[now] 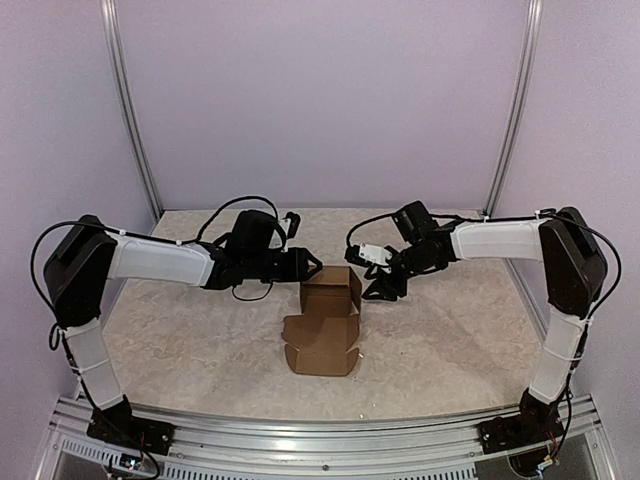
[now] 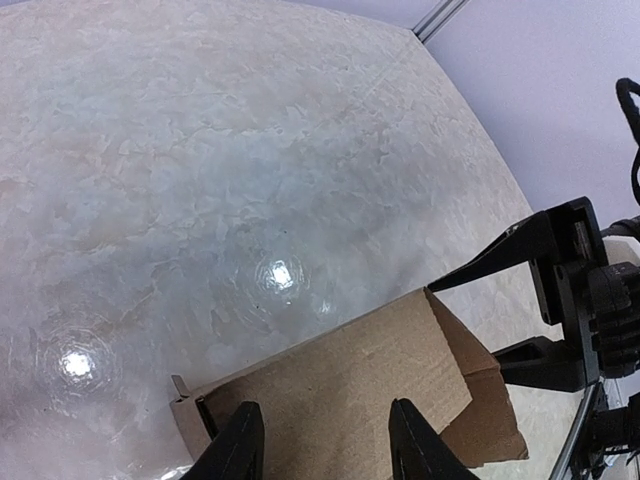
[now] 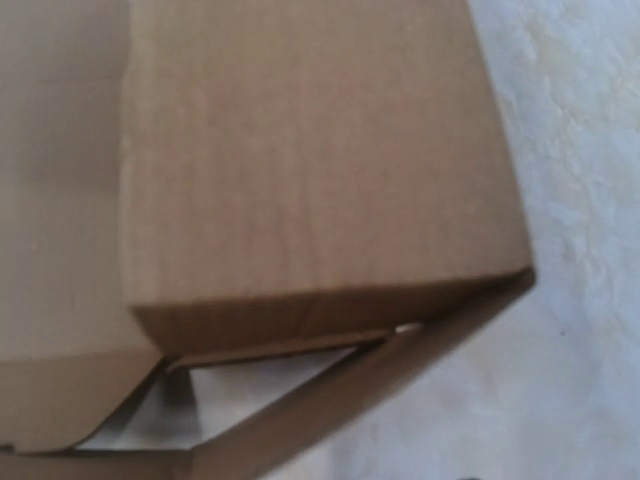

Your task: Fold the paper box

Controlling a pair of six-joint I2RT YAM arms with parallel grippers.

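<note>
A: Looks bright and even from overhead in the top view; throws only faint, soft shadows on the counter point(image 1: 200, 330).
B: Agreed. Shows two round glare spots on the glossy counter in the left wrist view, otherwise sharp.
A: Goes soft in the right wrist view: too close to the paper box point(image 3: 320, 150), grain smeared, pale counter at the right washed out.

Pale marbled tabletop point(image 1: 450, 330), lilac walls point(image 1: 320, 100), metal corner posts point(image 1: 130, 110), aluminium front rail point(image 1: 320, 430)
</note>
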